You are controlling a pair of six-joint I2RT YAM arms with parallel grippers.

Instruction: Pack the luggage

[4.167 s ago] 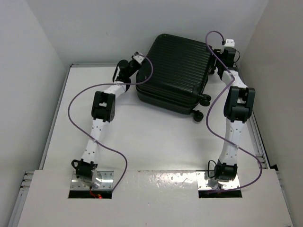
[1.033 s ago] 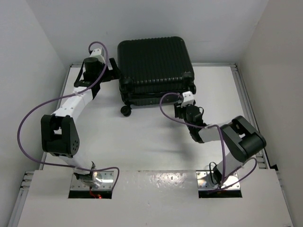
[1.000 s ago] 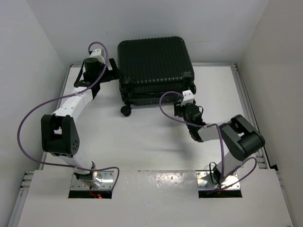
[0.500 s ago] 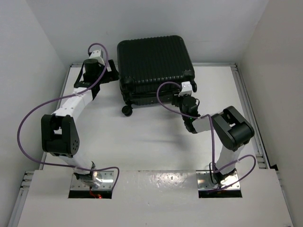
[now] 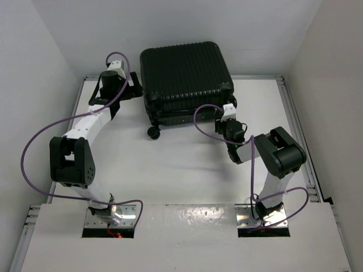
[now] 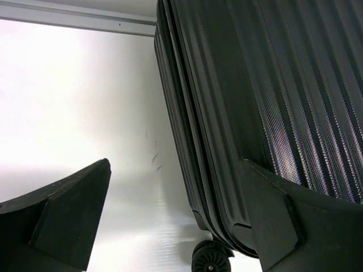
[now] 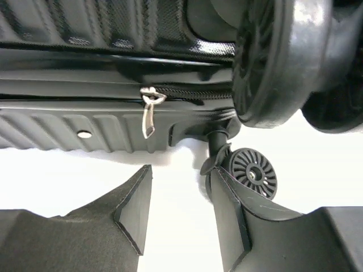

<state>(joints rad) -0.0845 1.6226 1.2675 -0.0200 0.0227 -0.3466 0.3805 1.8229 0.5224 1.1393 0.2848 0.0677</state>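
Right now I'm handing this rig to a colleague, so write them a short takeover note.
Left gripper: open, holding nothing, at the suitcase's left side.
Right gripper: partly closed, holding nothing, low by the near right wheel, facing the zipper pull.
Suitcase lies flat, lid shut, at the far middle of the table.
Done: lid is down. Left: probably the zipper; how far it is zipped, and what is inside, cannot be seen.

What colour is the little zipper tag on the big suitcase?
Silvery metal zipper tag on the black luggage; clearest in the right wrist view.
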